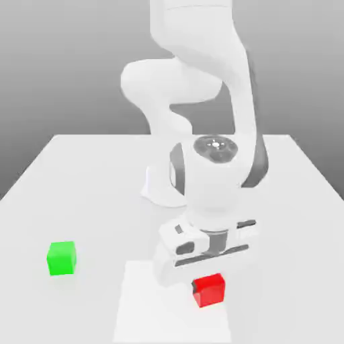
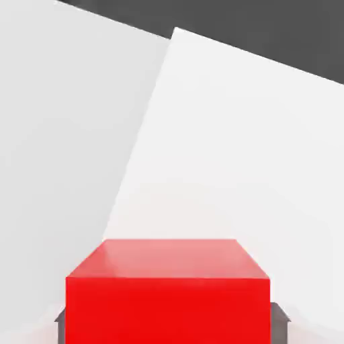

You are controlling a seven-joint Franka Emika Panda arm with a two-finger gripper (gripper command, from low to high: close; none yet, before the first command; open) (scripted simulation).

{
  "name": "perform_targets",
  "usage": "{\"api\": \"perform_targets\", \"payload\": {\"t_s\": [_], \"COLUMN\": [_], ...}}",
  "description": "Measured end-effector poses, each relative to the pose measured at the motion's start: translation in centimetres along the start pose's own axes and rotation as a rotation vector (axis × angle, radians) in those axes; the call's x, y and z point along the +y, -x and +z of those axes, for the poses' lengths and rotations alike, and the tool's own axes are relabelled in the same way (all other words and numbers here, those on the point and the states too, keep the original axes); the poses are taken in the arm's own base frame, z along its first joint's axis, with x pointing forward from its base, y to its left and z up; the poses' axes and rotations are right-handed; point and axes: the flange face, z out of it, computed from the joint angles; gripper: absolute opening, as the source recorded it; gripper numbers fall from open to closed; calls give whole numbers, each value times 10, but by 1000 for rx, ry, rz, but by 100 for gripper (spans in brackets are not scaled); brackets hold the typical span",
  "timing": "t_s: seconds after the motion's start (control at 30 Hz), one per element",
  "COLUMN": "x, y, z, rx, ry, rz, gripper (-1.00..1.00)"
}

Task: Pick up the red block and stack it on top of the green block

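Note:
The red block (image 1: 209,290) sits low near the table's front edge, on a lighter white patch. My gripper (image 1: 207,282) is down over it and shut on it. In the hand view the red block (image 2: 168,295) lies between my grey finger pads (image 2: 60,324), which press on its two sides. The green block (image 1: 62,258) stands alone on the table toward the exterior view's left, well apart from the gripper and farther back than the red one.
The white table (image 1: 80,181) spreads around both blocks. A brighter square patch (image 1: 144,309) lies under the red block. The arm's base (image 1: 158,188) stands behind the gripper at the table's middle.

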Motion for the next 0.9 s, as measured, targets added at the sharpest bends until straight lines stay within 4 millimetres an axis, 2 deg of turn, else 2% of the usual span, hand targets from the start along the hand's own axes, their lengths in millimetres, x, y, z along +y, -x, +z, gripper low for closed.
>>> {"api": "perform_targets", "payload": {"t_s": [0.13, 0.23, 0.33, 0.43, 0.57, 0.63, 0.77, 0.8, 0.9], "x": [4, 72, 149, 219, 301, 315, 317, 317, 317], "y": [-1, -36, -57, -62, -51, -49, -48, -47, -47], "z": [-39, -54, -64, -73, -80, -69, -32, -23, -23], "rx": [0, 6, 9, 9, 2, 0, 0, 0, 0], "ry": [0, 6, 9, 8, 1, -3, -3, -2, -2], "rz": [15, 290, 597, 888, 1243, 1304, 1317, 1319, 1319], "gripper": [-100, -100, -100, -100, -100, -100, -100, 100, 100]}}
